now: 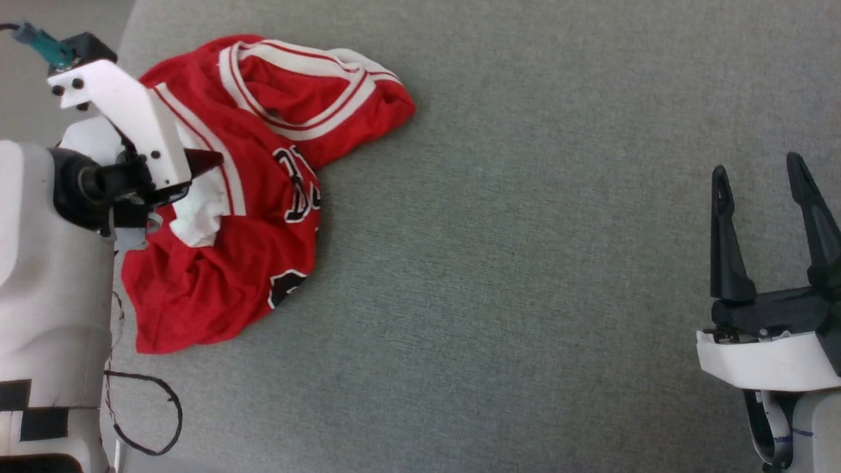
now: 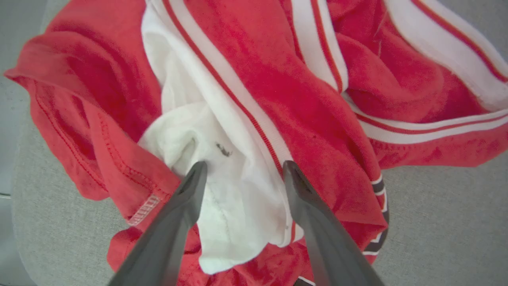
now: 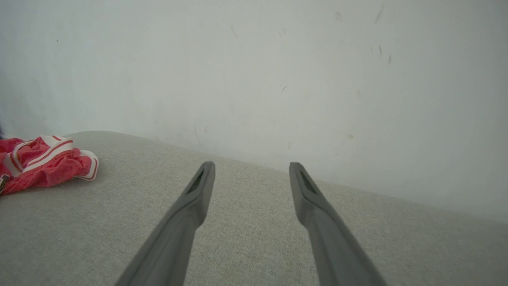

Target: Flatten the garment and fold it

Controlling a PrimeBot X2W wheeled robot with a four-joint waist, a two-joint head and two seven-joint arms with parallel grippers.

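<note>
The red jersey (image 1: 263,197) lies crumpled at the far left of the grey surface, its striped collar up and parts of the black lettering showing. My left gripper (image 2: 243,167) is open right above it, one finger on each side of a bunched white sleeve (image 2: 222,182); in the head view that gripper (image 1: 197,164) pokes out from under its white wrist plate over the sleeve. My right gripper (image 1: 759,174) stands open far to the right with nothing between its fingers. In the right wrist view the same right gripper (image 3: 251,167) hovers over bare fabric, the jersey (image 3: 43,163) far off at the left edge.
The grey fabric surface (image 1: 525,263) stretches wide between the two arms. Its left edge runs close behind the jersey. A loose black cable (image 1: 154,420) loops at the lower left beside my left arm. A pale wall (image 3: 278,71) rises beyond the surface.
</note>
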